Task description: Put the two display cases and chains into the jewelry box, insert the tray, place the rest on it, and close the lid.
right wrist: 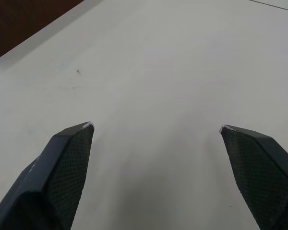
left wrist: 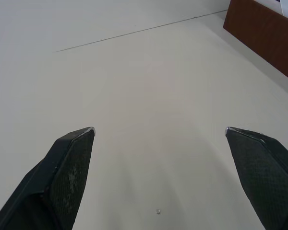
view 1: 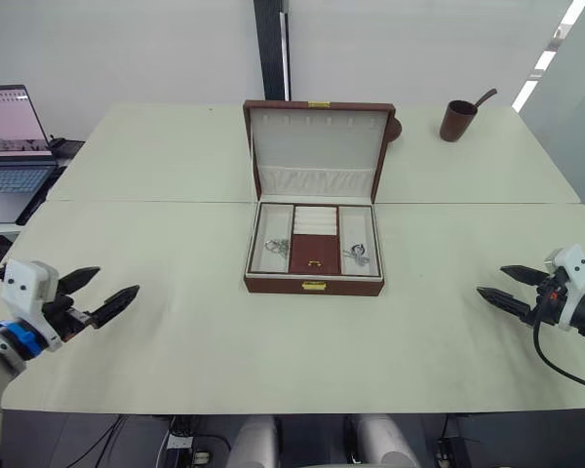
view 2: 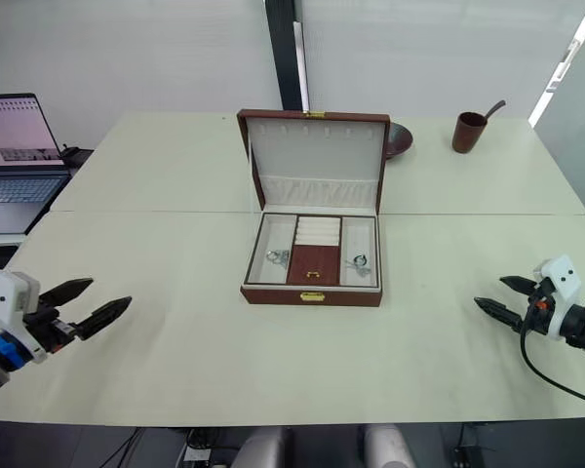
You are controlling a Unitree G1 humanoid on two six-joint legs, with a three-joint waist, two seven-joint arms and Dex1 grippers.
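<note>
Jewelry box [view 1: 314, 244] sat at the middle of the pale table [view 1: 175, 322], its lid [view 1: 317, 151] standing upright at the 12 o'clock side and the gold clasp [view 1: 314, 286] on the front wall facing 6 o'clock. Inside lay the tray [view 1: 315, 222], split into three: a central strip with ring rolls [view 1: 315, 219] toward 12 o'clock and a brown display case [view 1: 314, 254] toward 6 o'clock, flanked by two pale side wells. A tangle of silver chain [view 1: 276, 246] rested in the 9 o'clock well, and another small silver piece [view 1: 358, 255] in the 3 o'clock well.

Left gripper [view 1: 99, 294] hovered low over the table at about 8 o'clock from the box, well apart from it, its two black fingers [left wrist: 67, 172] spread wide with nothing between them. Right gripper [view 1: 503, 289] hung at roughly 4 o'clock, also well clear, fingers [right wrist: 62, 167] likewise splayed and empty.

At 2 o'clock, near the far edge, stood a brown cup [view 1: 457, 121] with a handle sticking out of it. A dark bowl [view 2: 398, 139] peeked from behind the lid's 3 o'clock corner. An open laptop [view 1: 10, 156] sat off the table at 10 o'clock.
</note>
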